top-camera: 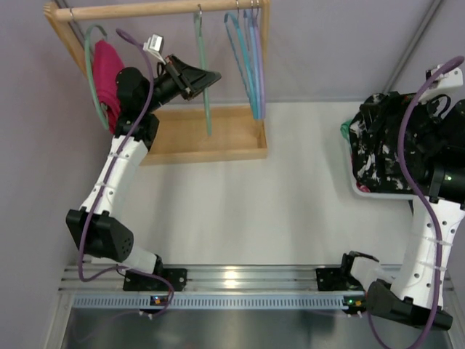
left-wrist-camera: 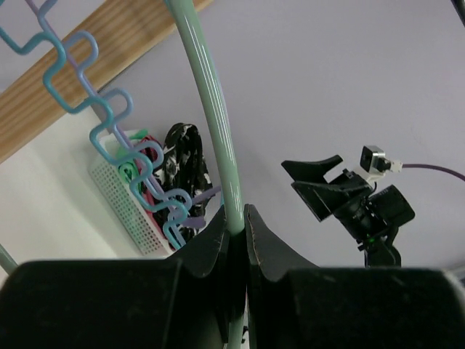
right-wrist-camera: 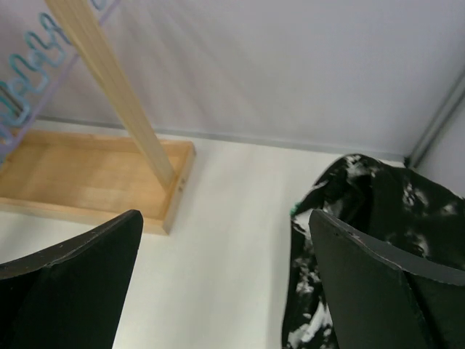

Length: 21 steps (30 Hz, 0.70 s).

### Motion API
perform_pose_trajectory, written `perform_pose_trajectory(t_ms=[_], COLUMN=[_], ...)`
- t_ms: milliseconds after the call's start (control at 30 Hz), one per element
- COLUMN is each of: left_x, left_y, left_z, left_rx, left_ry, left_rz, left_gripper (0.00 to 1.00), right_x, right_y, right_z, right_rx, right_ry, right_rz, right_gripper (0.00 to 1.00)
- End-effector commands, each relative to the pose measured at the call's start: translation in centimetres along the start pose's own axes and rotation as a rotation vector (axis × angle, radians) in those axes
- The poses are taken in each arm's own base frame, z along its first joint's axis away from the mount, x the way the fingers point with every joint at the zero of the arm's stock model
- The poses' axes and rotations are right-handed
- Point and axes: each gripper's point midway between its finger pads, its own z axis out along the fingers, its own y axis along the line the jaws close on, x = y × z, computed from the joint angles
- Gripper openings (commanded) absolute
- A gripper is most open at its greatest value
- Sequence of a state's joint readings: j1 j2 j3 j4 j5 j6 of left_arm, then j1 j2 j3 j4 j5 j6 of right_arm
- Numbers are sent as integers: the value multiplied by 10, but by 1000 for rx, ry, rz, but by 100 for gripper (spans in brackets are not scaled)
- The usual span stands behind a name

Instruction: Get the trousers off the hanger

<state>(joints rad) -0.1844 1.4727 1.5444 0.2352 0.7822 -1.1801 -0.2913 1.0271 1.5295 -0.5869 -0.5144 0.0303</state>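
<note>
Top external view puts the black trousers with the white splotch print [top-camera: 378, 149] heaped in a white perforated basket [top-camera: 360, 190] at the far right of the bench [top-camera: 276, 211], well apart from the thin mint-green plastic hanger [top-camera: 205, 94]. That hanger hangs by its hook from the wooden rail [top-camera: 160, 9] and looks bare, so the garment seems to be off it. What the small green piece at the basket's left edge is, I cannot tell.

The left gripper [left-wrist-camera: 238, 218] has its fingers pinched shut on the hanger's thin bar. The right gripper [right-wrist-camera: 225, 218] hovers by the basket with fingers spread wide, holding nothing.

Risks from here:
- A sideways pull by the left arm could unhook the hanger or swing it into the blue and lilac hangers [top-camera: 251, 58] just beside it.
- The fabric bulges above the basket rim, so the right arm, which reaches over it, could snag a fold and drag it out.

Further left hangs a magenta-pink garment [top-camera: 109, 73]. The rack's wooden base tray [top-camera: 218, 138] sits below — nothing blocks the bench between rack and basket.
</note>
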Motion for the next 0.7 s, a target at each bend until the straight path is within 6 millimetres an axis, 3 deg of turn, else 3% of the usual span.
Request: perform_pose_trajectory(t_ms=[0,133,400,667], left_x=[-25,-33,-33,-28], left_y=[-50,-31,-20,7], left_z=[12,28,51,61], left_rx=[137,127,144,106], left_ry=[-74,-76,-63,-58], left_rz=[116,82,83,54], left_gripper=[0,0,0,2], right_x=[-21,-32,-23,-20], right_y=[31,48,47,50], right_z=[-13,-18,-10,-9], right_rx=[-125,-202,-221,-241], right_ry=[-29,-62,-37,-32], right_rz=[89,111,130,129], right_gripper=[99,100,99,99])
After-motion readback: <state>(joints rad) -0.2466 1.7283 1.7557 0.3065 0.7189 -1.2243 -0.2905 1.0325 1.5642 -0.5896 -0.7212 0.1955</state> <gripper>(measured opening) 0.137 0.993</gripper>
